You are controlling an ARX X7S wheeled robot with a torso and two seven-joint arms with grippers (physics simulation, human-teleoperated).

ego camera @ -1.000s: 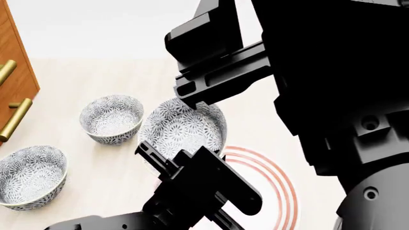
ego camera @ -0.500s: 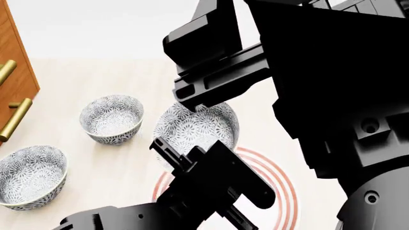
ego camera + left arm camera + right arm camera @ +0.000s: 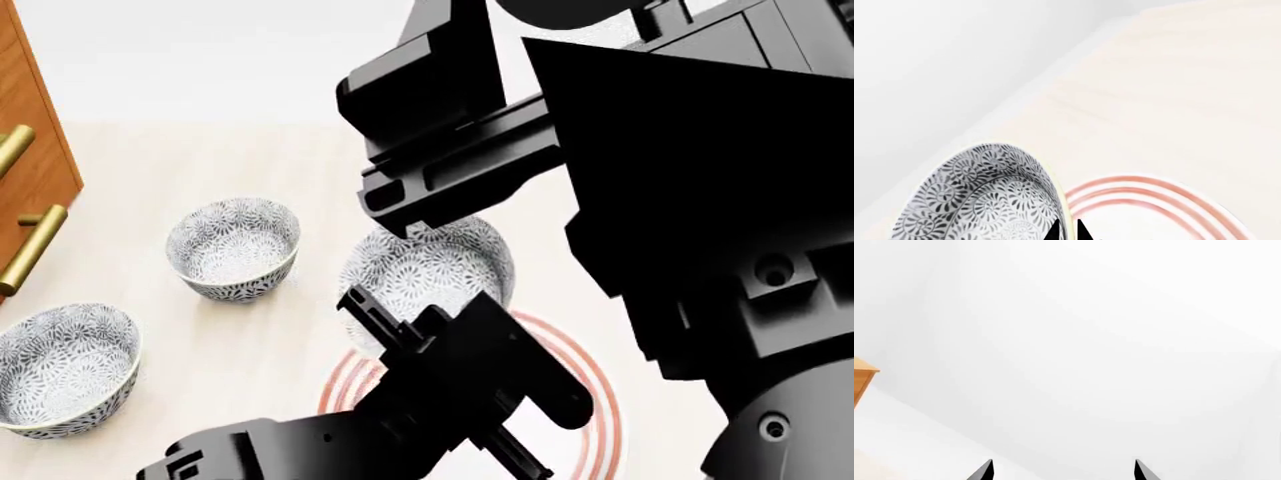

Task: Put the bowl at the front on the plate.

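Note:
The grey-and-white floral bowl [image 3: 430, 268] is pinched by its rim in my left gripper [image 3: 363, 308], one finger inside and one outside. It is tilted over the far edge of the white plate [image 3: 599, 405] with red rings. In the left wrist view the bowl [image 3: 987, 200] fills the space beside the left gripper [image 3: 1066, 231], and the plate [image 3: 1154, 215] lies just beyond its rim. Whether bowl and plate touch I cannot tell. My right gripper [image 3: 1063, 470] is open with nothing in it, raised above the bowl [image 3: 387, 195] and facing a blank wall.
Two more floral bowls stand on the pale tabletop, one [image 3: 234, 245] left of the held bowl and one [image 3: 60, 365] near the front left. A wooden cabinet [image 3: 30, 130] with brass handles [image 3: 30, 250] borders the left side. My right arm covers the right half of the head view.
My left gripper has carried the bowl to the right, from beside the plate to over its far edge. The right gripper has stayed nearly still, and the other two bowls have not moved.

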